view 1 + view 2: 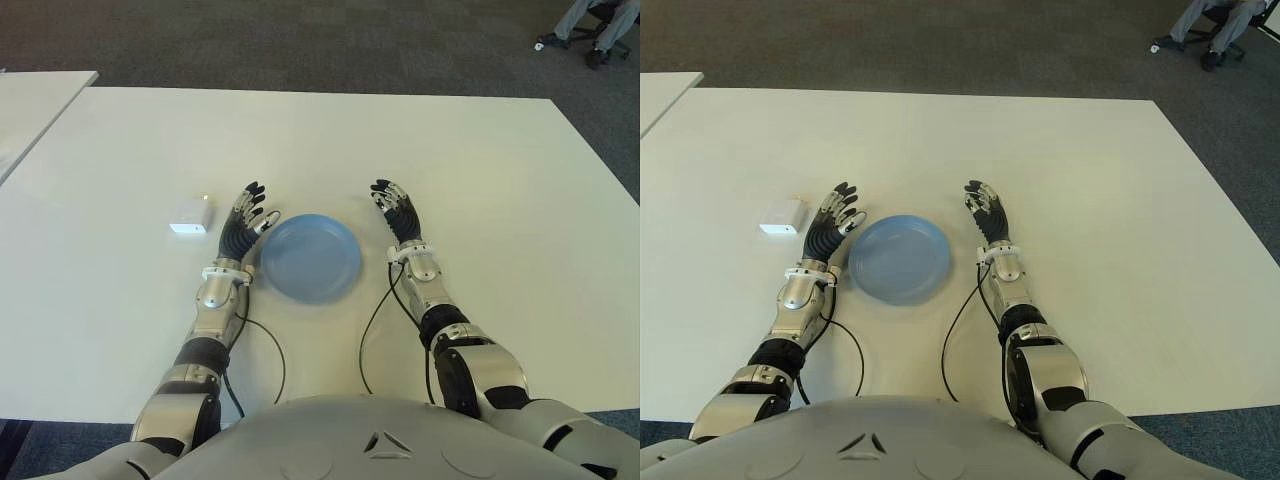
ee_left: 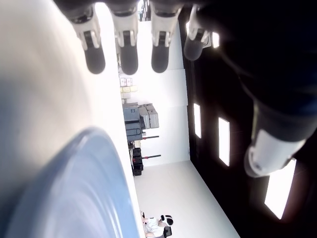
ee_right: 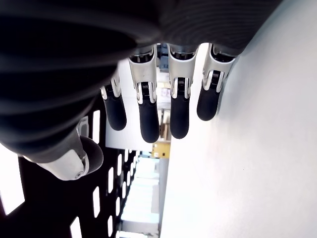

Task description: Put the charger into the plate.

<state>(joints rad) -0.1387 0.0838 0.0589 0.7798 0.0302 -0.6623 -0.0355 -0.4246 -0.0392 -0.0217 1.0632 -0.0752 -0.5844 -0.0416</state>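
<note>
A small white charger [image 1: 190,215] lies on the white table [image 1: 480,170], left of a round blue plate [image 1: 312,257]. My left hand [image 1: 246,213] shows between the charger and the plate's left rim, fingers stretched out and holding nothing. My right hand [image 1: 397,209] shows just right of the plate, also open and empty. The left wrist view catches the plate's blue rim [image 2: 74,188] beside the extended fingers [image 2: 129,57]. The plate holds nothing.
A second white table [image 1: 30,105] stands at the far left, separated by a narrow gap. Dark carpet lies beyond the table's far edge, with a seated person's legs and a chair base [image 1: 590,35] at the top right. Thin black cables [image 1: 265,345] trail from both wrists.
</note>
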